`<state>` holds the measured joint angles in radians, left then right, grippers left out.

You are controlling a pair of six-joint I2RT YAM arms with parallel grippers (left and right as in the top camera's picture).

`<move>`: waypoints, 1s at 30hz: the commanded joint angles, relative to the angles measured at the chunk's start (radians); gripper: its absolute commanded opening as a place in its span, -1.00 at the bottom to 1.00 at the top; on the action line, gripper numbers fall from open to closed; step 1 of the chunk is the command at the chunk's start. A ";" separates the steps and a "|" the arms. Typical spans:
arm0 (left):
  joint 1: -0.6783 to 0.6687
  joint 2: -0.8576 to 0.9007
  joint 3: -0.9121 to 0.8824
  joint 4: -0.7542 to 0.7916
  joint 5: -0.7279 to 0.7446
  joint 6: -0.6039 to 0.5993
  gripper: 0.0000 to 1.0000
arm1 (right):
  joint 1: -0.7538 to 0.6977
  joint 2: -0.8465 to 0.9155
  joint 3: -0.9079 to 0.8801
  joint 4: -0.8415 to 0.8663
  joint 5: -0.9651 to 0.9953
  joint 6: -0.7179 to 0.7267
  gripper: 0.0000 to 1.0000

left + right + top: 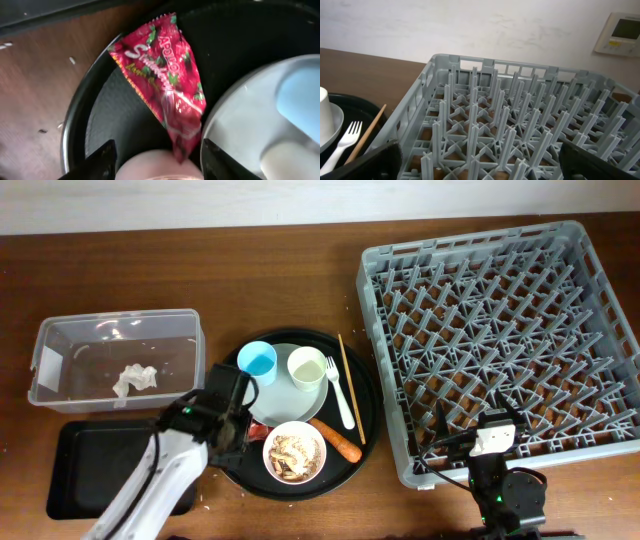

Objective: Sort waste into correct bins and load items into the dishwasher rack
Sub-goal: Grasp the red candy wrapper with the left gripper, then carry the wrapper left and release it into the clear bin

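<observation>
Left end effector spread, red wrapper lying diagonal, tapered end nearest

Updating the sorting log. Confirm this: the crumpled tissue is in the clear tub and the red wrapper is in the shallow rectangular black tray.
The crumpled tissue is in the clear tub, but the red wrapper lies on the round black tray, not the shallow rectangular black tray; the left wrist view shows it.

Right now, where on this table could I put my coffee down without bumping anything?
The widest bare table is beyond the round black tray, between the clear tub and the dishwasher rack. The rack holds nothing; the shallow black tray is bare where the left arm doesn't cover it. The round tray is crowded with dishes.
</observation>
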<state>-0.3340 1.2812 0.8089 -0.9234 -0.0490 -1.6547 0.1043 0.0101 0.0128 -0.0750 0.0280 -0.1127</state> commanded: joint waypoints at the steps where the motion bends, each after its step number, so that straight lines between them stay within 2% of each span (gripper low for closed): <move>1: -0.003 0.084 -0.012 0.077 -0.017 -0.047 0.08 | -0.008 -0.006 -0.007 -0.004 0.006 -0.003 0.97; 13: -0.003 0.252 -0.012 0.122 -0.023 -0.047 0.07 | -0.008 -0.006 -0.007 -0.004 0.005 -0.003 0.97; 17: -0.003 0.252 -0.012 0.127 -0.036 -0.047 -0.24 | -0.008 -0.006 -0.007 -0.004 0.006 -0.003 0.97; 19: -0.003 0.252 -0.012 0.126 -0.049 -0.046 -0.53 | -0.008 -0.006 -0.007 -0.004 0.006 -0.003 0.97; 20: -0.003 0.252 -0.012 0.126 -0.049 -0.046 -0.60 | -0.008 -0.006 -0.007 -0.004 0.006 -0.003 0.97; 23: -0.003 0.247 -0.011 0.121 -0.049 -0.045 -0.96 | -0.008 -0.006 -0.007 -0.004 0.006 -0.003 0.97; 27: -0.003 0.187 -0.011 0.119 -0.056 -0.006 -0.99 | -0.008 -0.006 -0.007 -0.004 0.006 -0.003 0.97; 30: -0.003 0.030 -0.008 0.119 -0.160 0.098 -0.99 | -0.008 -0.006 -0.007 -0.004 0.006 -0.003 0.97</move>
<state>-0.3340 1.4555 0.8024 -0.7998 -0.1104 -1.6585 0.1043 0.0101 0.0128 -0.0750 0.0280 -0.1127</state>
